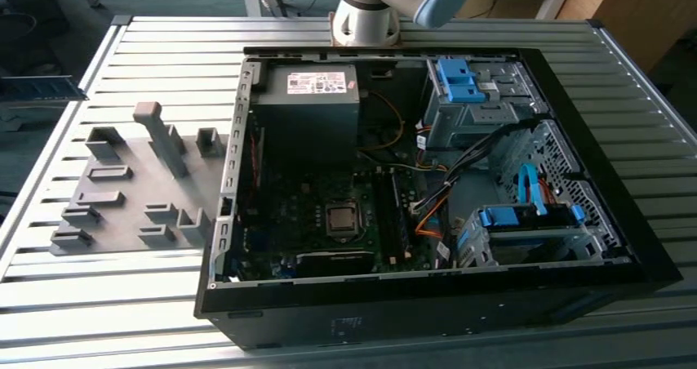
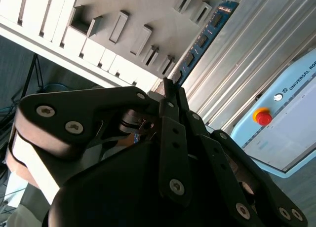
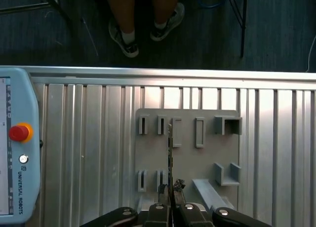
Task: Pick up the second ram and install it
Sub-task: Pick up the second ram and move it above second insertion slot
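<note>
The tool (image 3: 171, 190) is clamped on one end of the ram (image 3: 170, 148). In the first wrist view the black fingers (image 3: 159, 207) are pressed together on it, and the stick is seen edge-on as a thin dark line running away from them. In the second wrist view the tool (image 2: 168, 89) grips the same ram (image 2: 202, 39), whose blue face with its row of dark chips slants away from the fingertips.

Below the ram lies the grey plate (image 3: 187, 163) with its raised holder blocks and slots; the ram sits in none of them. It hangs well above the plate (image 2: 143, 10).

The plate rests on the ribbed metal tabletop (image 3: 98, 138). Well apart from it on the same tabletop (image 2: 247, 54) lies a pale blue pendant (image 3: 17, 138) with a red button (image 3: 19, 132); the second wrist view also shows the pendant (image 2: 291, 118).

Beyond the tabletop's edge, a person's shoes (image 3: 123, 39) stand on the dark floor.

In the exterior view the open case (image 1: 436, 304) lies on the tabletop (image 1: 109, 304) with the board (image 1: 326, 214) exposed. The plate (image 1: 120, 189) is just beside the case on the exterior view's left, and the arm base (image 1: 365, 22) stands behind the case.
</note>
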### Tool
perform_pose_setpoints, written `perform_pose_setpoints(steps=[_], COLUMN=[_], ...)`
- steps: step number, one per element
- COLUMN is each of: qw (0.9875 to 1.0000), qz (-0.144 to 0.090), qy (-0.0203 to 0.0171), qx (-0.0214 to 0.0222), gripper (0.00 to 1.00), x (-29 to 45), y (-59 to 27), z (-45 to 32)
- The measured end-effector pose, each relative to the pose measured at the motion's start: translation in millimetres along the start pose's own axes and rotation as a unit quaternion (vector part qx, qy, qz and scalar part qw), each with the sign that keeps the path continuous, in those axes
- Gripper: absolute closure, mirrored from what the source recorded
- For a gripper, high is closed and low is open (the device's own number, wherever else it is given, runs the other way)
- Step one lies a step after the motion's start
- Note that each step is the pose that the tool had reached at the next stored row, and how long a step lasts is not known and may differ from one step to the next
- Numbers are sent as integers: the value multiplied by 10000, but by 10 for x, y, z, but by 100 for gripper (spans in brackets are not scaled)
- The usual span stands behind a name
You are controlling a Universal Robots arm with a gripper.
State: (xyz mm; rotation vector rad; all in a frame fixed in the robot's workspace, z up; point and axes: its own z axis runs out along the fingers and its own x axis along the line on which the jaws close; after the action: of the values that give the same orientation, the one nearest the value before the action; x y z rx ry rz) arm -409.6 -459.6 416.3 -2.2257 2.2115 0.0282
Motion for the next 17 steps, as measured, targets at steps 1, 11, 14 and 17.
perform_pose_setpoints(steps=[1, 11, 14, 17], qw=[10000, 10000, 10000, 10000], qz=[0, 0, 0, 0], qy=[0, 0, 0, 0], qx=[1, 0, 0, 0], gripper=[86, 86, 86, 86], x=[0, 0, 0, 0], y=[0, -21, -29, -34], z=[0, -7, -7, -7])
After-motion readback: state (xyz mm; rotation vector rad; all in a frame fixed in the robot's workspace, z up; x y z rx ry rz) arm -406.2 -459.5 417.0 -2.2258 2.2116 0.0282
